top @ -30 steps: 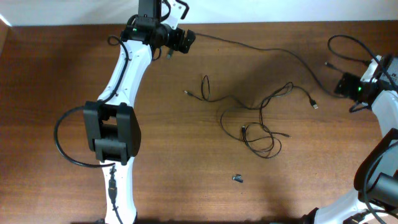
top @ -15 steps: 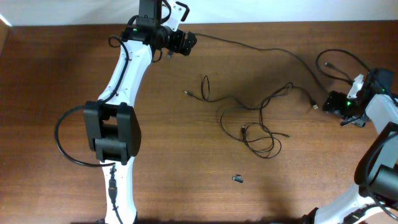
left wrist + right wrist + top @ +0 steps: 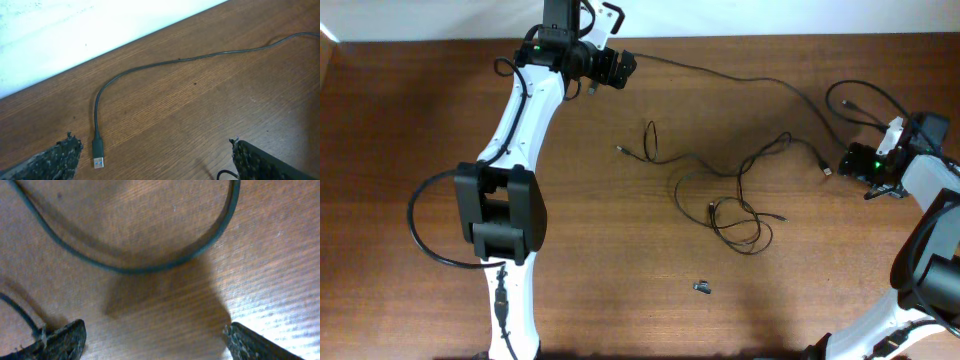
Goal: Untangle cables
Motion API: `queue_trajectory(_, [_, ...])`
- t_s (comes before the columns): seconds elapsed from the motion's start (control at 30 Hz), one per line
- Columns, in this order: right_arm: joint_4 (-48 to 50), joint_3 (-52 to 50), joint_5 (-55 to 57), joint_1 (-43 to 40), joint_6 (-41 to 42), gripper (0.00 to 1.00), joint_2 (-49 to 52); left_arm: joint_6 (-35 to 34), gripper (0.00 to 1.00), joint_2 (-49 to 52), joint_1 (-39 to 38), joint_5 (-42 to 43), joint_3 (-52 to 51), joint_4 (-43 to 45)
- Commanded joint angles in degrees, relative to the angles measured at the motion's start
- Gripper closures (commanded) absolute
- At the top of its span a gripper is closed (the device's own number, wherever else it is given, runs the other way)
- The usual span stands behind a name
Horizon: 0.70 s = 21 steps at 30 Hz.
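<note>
Your left gripper point(image 3: 617, 68) is spread wide, with nothing between its rough, dark fingers point(image 3: 60, 155). Just ahead of it, nearer the finger on the left of the wrist view, the long cable point(image 3: 150, 67) ends in a flat metal plug point(image 3: 98, 161) that points back at the gripper. From the plug the thin, smooth black cord runs straight away, then bends and stretches off to the gripper's right across the wood-grain table point(image 3: 420, 120).

Your right gripper point(image 3: 845, 163) is also spread and holds nothing. A rounded loop of cord point(image 3: 145, 270) arcs on the wood just ahead of its fingertips. Another small plug point(image 3: 827, 171) lies just beside it.

The tangle point(image 3: 735, 205), loose overlapping loops of thin cord, lies between the two grippers, well apart from both and nearer the right one.
</note>
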Motion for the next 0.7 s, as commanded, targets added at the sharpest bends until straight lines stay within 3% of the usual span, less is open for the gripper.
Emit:
queue_trajectory(0.0, [2.29,-1.79,0.2,-0.13,-1.05,0.09,1.75,-0.76,0.01,-0.13,0.17,1.03,0.15,0.09])
queue_trajectory(0.33, [11.58,-1.81,0.15,0.02,-2.64,0.09,13.05,-0.76,0.01,-0.13,0.17,1.01,0.15,0.09])
queue_trajectory(0.53, [32.68,-1.81,0.66,2.27,-1.75,0.09,18.95,-0.76,0.01,-0.13,0.17,1.01,0.15,0.09])
queue_trajectory(0.67, [39.41,-1.75,4.52,2.86,-1.51,0.09,19.1,-0.76,0.01,-0.13,0.17,1.01,0.15,0.09])
